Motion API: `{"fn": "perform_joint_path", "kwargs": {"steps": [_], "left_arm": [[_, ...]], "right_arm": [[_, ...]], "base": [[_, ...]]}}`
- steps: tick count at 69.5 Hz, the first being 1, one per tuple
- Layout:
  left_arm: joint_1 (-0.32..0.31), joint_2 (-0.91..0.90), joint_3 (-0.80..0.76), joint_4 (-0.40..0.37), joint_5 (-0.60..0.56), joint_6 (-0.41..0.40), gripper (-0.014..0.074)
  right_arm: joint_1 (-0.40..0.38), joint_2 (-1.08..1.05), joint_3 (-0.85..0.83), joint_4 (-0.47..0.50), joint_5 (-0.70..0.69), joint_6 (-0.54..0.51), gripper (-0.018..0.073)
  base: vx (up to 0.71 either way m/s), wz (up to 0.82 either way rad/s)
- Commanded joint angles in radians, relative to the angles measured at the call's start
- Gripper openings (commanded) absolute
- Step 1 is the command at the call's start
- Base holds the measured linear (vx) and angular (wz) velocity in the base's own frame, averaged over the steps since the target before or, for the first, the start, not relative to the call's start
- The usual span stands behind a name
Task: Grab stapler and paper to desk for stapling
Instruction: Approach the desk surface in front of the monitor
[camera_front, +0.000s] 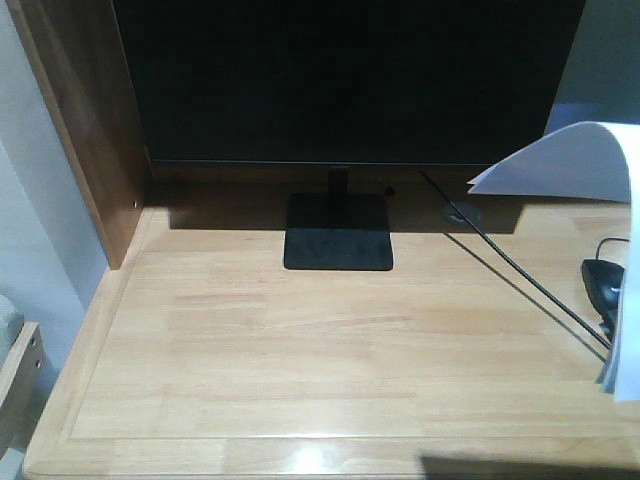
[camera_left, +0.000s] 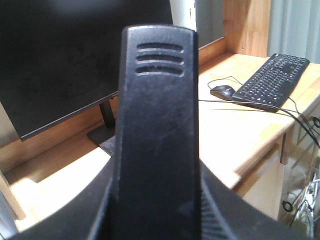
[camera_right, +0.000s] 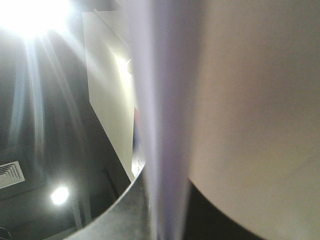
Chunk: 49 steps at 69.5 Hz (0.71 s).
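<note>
Reading from the tabletop's (camera_front: 300, 340) left edge: the darker brown side panel (camera_front: 85, 120) stands upright along it, toward the back. Bare light-wood planks run across the front left corner and the middle. The monitor (camera_front: 340, 70) spans the back edge, and its black square stand base (camera_front: 338, 232) sits flat at back centre. A thin black cable (camera_front: 520, 280) runs from behind the base diagonally toward the right edge.

Your left jaws: the left wrist view is filled by the stapler (camera_left: 157, 125). It is black, with three short grooves near its upper end, and rises from between the blurred dark jaws at the bottom. They are pinching the stapler low down, though the contact itself is blurred. The stapler is in the air, clear of the tabletop. Behind it, a black mouse (camera_left: 222, 92) lies just beside a black keyboard (camera_left: 275, 80) toward the right edge.

Your right jaws: the paper (camera_front: 570, 160) hangs over the back right corner, arching over and dropping along the right edge, above the mouse. The right wrist view shows the sheet edge-on, rising from between the jaws, which are pinching the paper at its lower end.
</note>
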<state>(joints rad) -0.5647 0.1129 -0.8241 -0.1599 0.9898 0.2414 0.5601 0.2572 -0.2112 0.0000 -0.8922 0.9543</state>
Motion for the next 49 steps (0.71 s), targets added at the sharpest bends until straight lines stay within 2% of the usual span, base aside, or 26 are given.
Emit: {"fn": "perform_joint_path", "kwargs": {"steps": [1, 49], "left_arm": [[-0.001, 0.019, -0.024, -0.016, -0.118, -0.005, -0.0006], [-0.001, 0.019, -0.024, -0.016, -0.118, -0.005, -0.0006]], "right_arm": [[-0.002, 0.011, -0.024, -0.013, -0.042, -0.008, -0.0006], [-0.002, 0.011, -0.024, -0.013, -0.043, -0.008, -0.0006]], "base": [[0.09, 0.0], [0.06, -0.01]]}}
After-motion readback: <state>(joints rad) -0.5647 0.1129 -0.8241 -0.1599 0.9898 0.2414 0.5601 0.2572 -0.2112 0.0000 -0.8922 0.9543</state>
